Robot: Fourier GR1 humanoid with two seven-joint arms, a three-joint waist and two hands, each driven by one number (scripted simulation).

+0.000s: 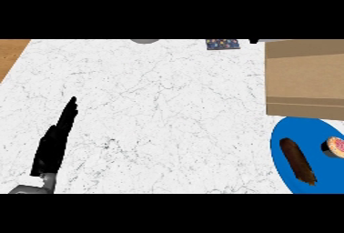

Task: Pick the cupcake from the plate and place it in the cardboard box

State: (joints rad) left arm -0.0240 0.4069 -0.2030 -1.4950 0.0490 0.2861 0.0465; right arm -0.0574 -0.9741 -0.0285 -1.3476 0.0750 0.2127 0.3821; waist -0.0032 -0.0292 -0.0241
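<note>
White marbled surface [161, 113] seen from above. The cupcake [335, 146] is seen on the blue plate [285, 136] at lower right, beside a brown elongated item [298, 160]; the cardboard box [306, 77] lies just behind the plate. The left hand [55, 139] is held at lower left, fingers straight and together, holding nothing.

White marble counter [168, 91], brown roll [297, 160], dark patterned item [223, 43] at far edge
</note>
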